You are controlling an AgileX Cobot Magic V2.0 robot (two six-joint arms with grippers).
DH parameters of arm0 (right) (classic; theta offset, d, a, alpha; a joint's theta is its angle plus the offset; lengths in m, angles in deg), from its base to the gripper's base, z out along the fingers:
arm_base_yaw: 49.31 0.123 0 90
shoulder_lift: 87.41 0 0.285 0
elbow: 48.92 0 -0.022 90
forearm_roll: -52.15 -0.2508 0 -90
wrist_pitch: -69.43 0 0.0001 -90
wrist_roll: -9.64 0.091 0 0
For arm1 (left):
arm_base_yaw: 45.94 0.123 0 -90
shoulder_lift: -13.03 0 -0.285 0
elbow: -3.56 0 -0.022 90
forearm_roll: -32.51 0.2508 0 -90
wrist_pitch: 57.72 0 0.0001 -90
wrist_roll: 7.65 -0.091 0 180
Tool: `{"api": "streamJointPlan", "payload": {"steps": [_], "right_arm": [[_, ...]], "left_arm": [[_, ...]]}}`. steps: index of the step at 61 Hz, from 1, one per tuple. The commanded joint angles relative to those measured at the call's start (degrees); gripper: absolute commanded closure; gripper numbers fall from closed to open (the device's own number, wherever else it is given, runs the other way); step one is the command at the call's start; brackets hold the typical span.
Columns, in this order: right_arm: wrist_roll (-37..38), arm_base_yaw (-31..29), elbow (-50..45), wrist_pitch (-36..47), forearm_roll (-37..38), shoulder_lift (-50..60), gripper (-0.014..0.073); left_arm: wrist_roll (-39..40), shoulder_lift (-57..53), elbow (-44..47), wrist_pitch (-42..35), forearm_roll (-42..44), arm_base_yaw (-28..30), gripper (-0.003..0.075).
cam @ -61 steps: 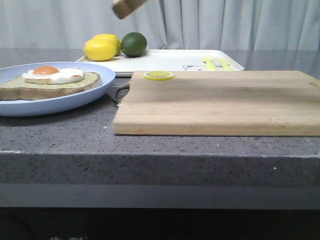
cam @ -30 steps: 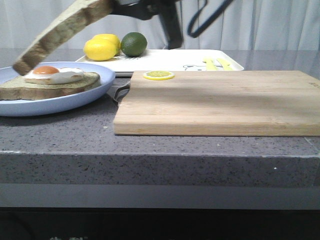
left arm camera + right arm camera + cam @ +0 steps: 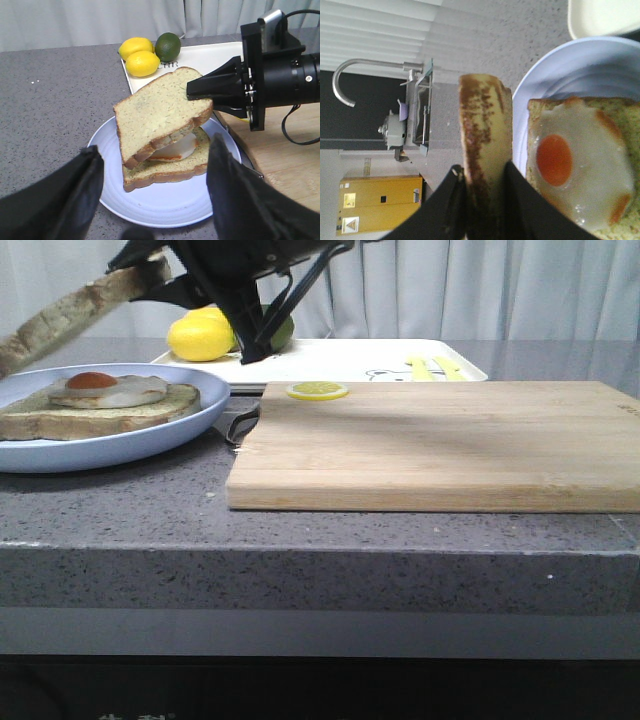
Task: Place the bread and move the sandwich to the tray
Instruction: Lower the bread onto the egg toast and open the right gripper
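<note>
The bread (image 3: 70,312) hangs tilted over the sandwich, my right gripper (image 3: 150,272) shut on its upper edge. The left wrist view shows the bread (image 3: 155,112) slanting, its low edge close to the egg, with the right gripper (image 3: 198,95) clamping one corner. Edge-on, the bread (image 3: 482,130) sits between the right gripper's (image 3: 485,175) fingers. The sandwich (image 3: 100,405) (image 3: 170,167) (image 3: 580,160), a slice bearing a fried egg, lies on the light blue plate (image 3: 190,425). My left gripper (image 3: 155,145) hovers open before the plate (image 3: 160,205). The white tray (image 3: 340,358) (image 3: 210,55) lies behind.
A wooden cutting board (image 3: 440,445) fills the right of the counter, with a lemon slice (image 3: 317,390) at its far left corner. Two lemons (image 3: 200,338) and a lime (image 3: 167,46) sit on the tray's left end, yellow utensils (image 3: 430,367) on its right.
My right arm has come down and leftward with the bread, which now hangs low and tilted over the egg on the plate.
</note>
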State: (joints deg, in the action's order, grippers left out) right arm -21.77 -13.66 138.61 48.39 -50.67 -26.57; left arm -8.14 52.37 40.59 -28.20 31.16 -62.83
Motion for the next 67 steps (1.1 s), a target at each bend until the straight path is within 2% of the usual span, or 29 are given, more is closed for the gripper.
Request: {"api": "streamJointPlan", "payload": {"steps": [1, 24, 30, 46, 54, 67], "right_arm": [[0.9, 0.7, 2.3, 0.8, -7.7, 2.6, 0.0413], [0.3, 0.7, 2.3, -0.8, -7.1, 1.7, 0.0404], [0.0, 0.6, 2.3, -1.5, -4.9, 1.7, 0.0356], [0.0, -3.2, 2.3, -9.2, 5.5, 2.3, 0.011], [0.0, -6.4, 2.3, -14.5, 10.1, 3.6, 0.0092], [0.7, -12.6, 2.1, -23.4, 25.1, 9.6, 0.0094]], "left_arm": [[0.2, 0.4, -1.5, -4.6, -0.1, -0.4, 0.0283], [0.2, 0.4, -1.5, -4.6, -0.1, -0.4, 0.0283], [0.2, 0.4, -1.5, -4.6, -0.1, -0.4, 0.0283], [0.2, 0.4, -1.5, -4.6, -0.1, -0.4, 0.0283], [0.2, 0.4, -1.5, -4.6, -0.1, -0.4, 0.0283], [0.2, 0.4, -1.5, -4.6, -0.1, -0.4, 0.0283]]}}
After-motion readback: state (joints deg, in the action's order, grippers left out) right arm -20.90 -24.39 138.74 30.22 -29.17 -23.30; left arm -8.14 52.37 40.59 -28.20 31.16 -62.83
